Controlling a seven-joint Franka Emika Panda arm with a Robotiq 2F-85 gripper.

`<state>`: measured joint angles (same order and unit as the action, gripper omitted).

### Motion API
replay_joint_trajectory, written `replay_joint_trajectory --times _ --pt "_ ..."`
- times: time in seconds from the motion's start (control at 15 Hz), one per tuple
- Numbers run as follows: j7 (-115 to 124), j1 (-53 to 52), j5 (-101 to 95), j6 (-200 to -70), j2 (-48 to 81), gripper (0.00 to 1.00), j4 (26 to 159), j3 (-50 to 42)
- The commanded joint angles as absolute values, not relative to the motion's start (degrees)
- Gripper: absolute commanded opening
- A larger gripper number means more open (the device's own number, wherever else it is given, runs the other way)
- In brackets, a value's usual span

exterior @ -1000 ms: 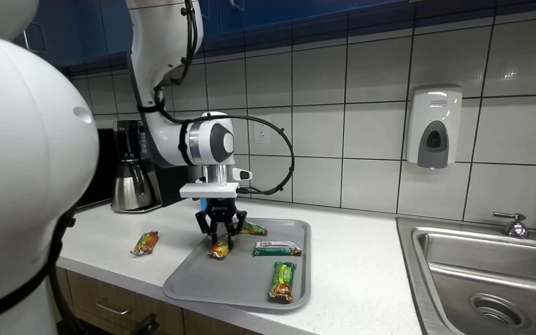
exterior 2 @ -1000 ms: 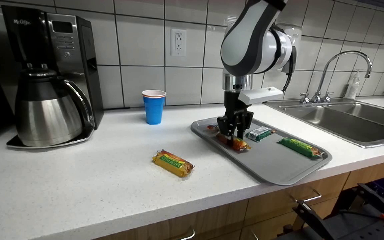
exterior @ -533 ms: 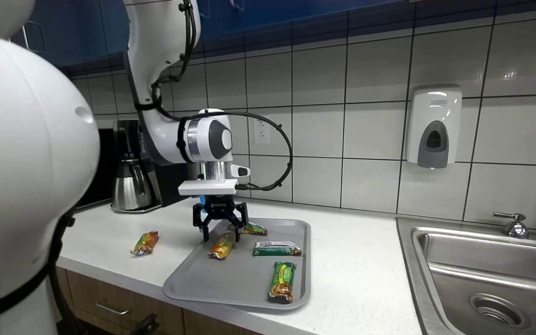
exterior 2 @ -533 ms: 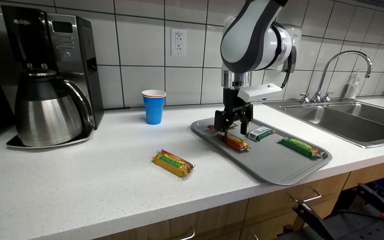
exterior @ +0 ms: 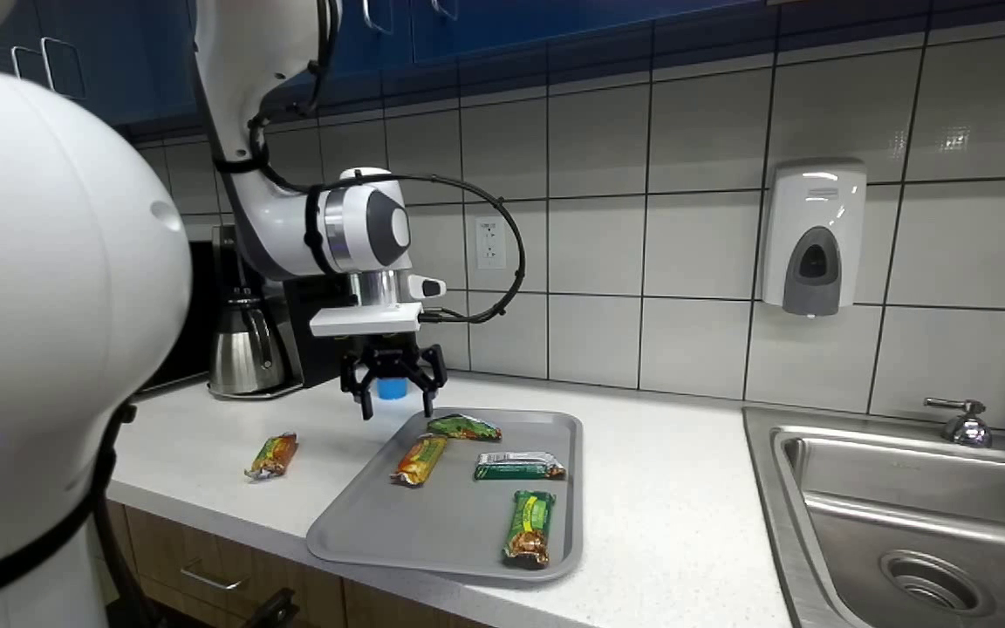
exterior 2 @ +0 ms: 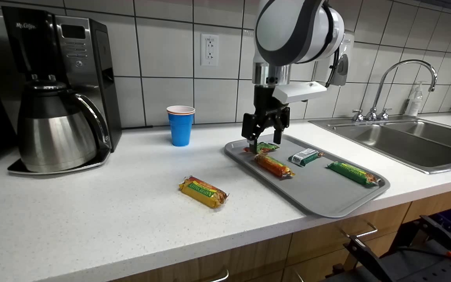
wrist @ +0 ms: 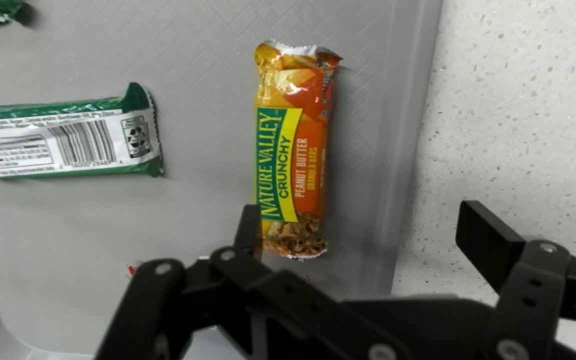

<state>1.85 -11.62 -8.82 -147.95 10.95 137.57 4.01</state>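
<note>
Item 1: tool, black, 2-fingered. Hangs above the rim of the gray tray, fingers spread wide apart; in the wrist view, straddles that rim, 1 finger over the tray, 1 over the surface.

Item 2: Nature Valley Crunchy peanut butter granola bar. Lies flat on the tray, label up, near a long rim, below the tool and apart from it.

Item 3: green-and-white granola bar. Lies on the tray near item 2, barcode side up.

Item 4: green bar with reddish-brown end. Lies at the wall end of the tray.

Item 5: green bar with yellow band. Lies near a tray corner, well apart from the tool.

Item 6: yellow Nature Valley bar. Lies directly on the surface, outside the tray.

Item 7: blue cup. Stands upright by the tiled wall.

Item 8: Mr. Coffee coffee maker. Holds a steel carafe at its front.
</note>
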Motion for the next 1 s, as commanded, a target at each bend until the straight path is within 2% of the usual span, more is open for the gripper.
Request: replay_joint_trajectory --times 0.0,0.93 --pt "4.31 -12.52 -10.91 -148.49 7.81 1.0 139.73 5.84" --pt "2.32 -15.35 -7.07 -149.68 8.06 1.0 140.33 12.48"
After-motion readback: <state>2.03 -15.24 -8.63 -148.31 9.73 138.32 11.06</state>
